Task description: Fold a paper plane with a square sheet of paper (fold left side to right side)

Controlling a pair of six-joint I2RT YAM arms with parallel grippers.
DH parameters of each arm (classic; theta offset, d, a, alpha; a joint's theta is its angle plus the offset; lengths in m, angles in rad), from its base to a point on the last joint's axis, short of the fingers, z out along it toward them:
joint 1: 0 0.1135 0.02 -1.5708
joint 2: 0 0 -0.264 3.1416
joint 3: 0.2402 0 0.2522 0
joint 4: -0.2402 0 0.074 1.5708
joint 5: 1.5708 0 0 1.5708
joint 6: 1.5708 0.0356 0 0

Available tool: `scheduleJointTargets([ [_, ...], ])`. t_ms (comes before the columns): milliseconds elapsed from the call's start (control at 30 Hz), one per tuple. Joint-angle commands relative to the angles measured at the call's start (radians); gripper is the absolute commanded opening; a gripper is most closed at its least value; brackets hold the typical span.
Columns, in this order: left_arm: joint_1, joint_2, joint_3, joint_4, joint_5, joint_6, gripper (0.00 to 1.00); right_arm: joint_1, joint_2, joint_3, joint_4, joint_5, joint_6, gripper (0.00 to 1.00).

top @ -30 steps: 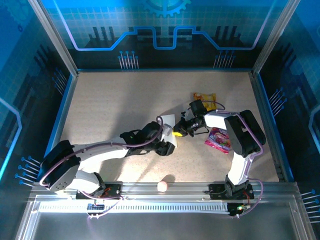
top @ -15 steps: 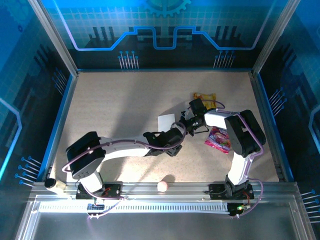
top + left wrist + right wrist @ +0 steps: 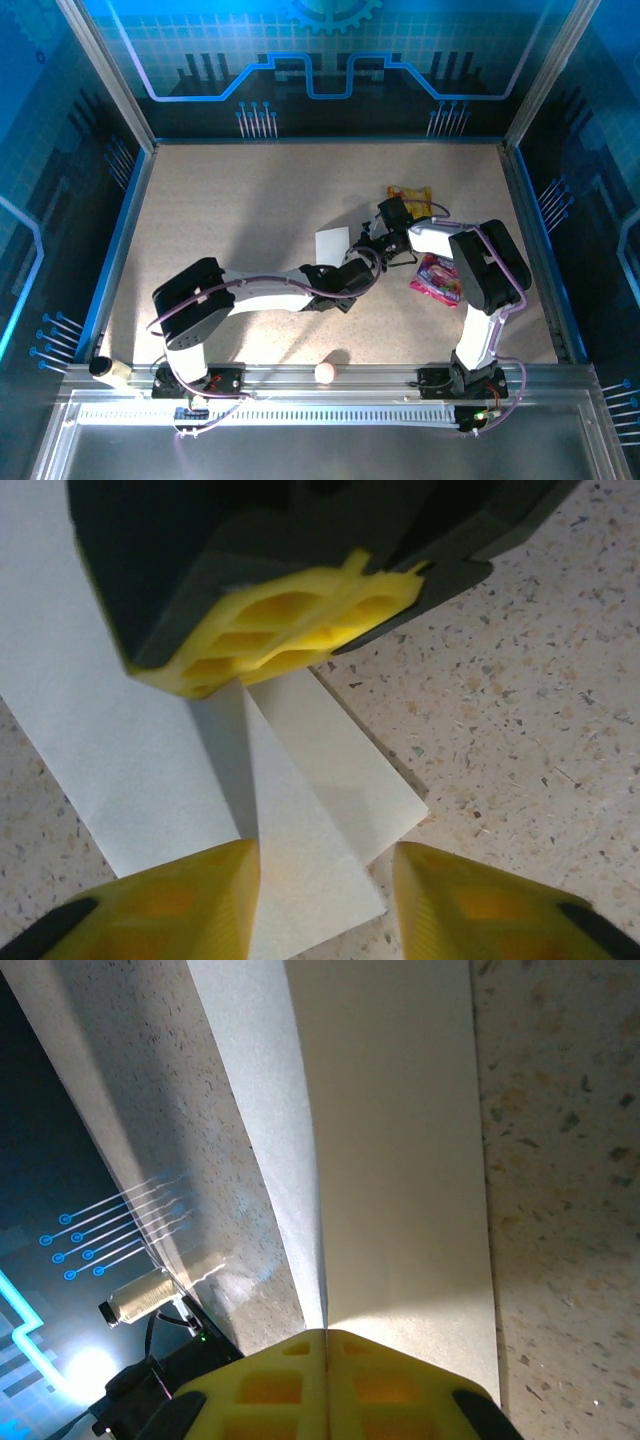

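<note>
White sheet (image 3: 332, 241) in reach: brought the left gripper (image 3: 325, 868) in beside the closed right gripper (image 3: 326, 1352) pressing its crease, jaws narrowed but parted and empty, ready for folding.

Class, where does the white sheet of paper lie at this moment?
In the top view, the white sheet of paper lies centrally on the table, just left of the right gripper and yellow snack packet.

Top external: high behind the near edge, looking down on the whole table (image 3: 220, 200). Wrist views: close over the same creased sheet of paper (image 3: 130, 740), facing each other.
</note>
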Motion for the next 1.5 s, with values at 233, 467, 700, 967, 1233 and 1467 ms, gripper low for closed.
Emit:
scheduleJointTargets([
  [233,-0.001,-0.028,0.005,-0.013,-0.034,-0.015,0.04,0.011,-0.002,-0.007,0.008,0.006,0.012,0.12],
  [467,-0.002,-0.062,-0.036,0.017,-0.019,-0.023,0.0,-0.003,-0.008,0.011,0.03,0.025,0.02,0.24],
  [700,0.001,-0.097,-0.077,0.055,0.022,-0.046,0.0,-0.025,-0.009,0.011,0.151,0.053,0.082,0.37],
  [967,0.05,-0.153,-0.122,0.117,0.138,-0.063,0.0,-0.094,-0.097,-0.096,0.277,0.116,0.092,0.37],
  [1233,0.193,-0.191,-0.195,0.232,0.417,-0.139,0.0,-0.143,-0.254,-0.233,0.165,0.121,-0.1,0.27],
  [1467,0.331,-0.196,-0.267,0.355,0.651,-0.218,0.0,-0.108,-0.271,-0.311,0.185,0.004,-0.211,0.05],
])
